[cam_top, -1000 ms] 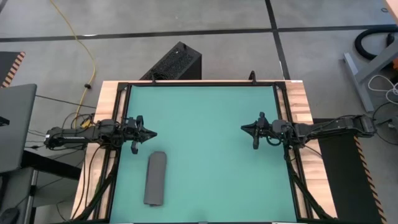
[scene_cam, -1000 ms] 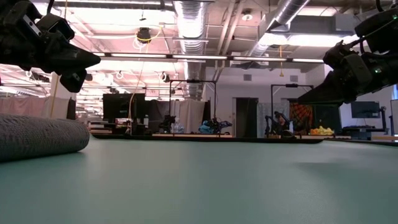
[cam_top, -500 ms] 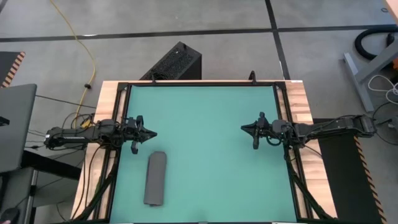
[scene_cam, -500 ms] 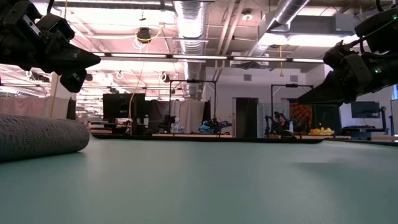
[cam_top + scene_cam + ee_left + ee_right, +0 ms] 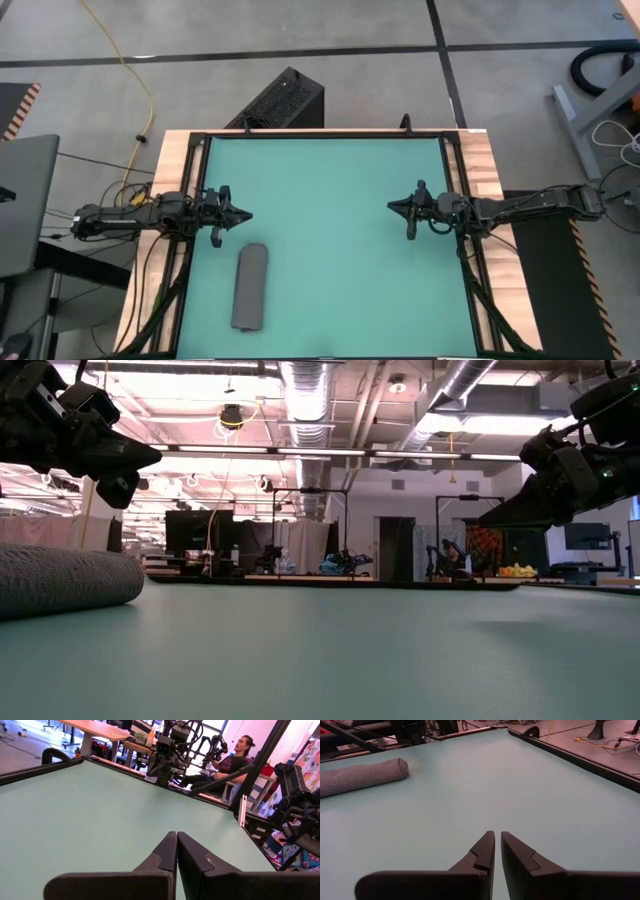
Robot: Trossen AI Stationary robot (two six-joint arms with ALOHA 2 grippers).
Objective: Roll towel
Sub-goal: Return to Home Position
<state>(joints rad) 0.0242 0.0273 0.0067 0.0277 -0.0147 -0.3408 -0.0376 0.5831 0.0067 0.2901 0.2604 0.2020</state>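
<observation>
Grey cloth is seen fully rolled: the towel (image 5: 250, 287) lies as a tight tube at about 7 o'clock on the teal desk (image 5: 330, 180), its length running from 12 to 6 o'clock, touched by neither arm. The left claw (image 5: 243, 214) is held above the desk's 9 o'clock side, near the roll's 12 o'clock end but clear of it, its fingers pressed together on nothing. The right claw (image 5: 393, 207) is held at the 3 o'clock side, well apart from the towel, likewise clenched and empty. The rolling is judged done, and the step in hand is taken to be the arms' return to rest. For that, both arms need only be parked without the roll being brushed.
</observation>
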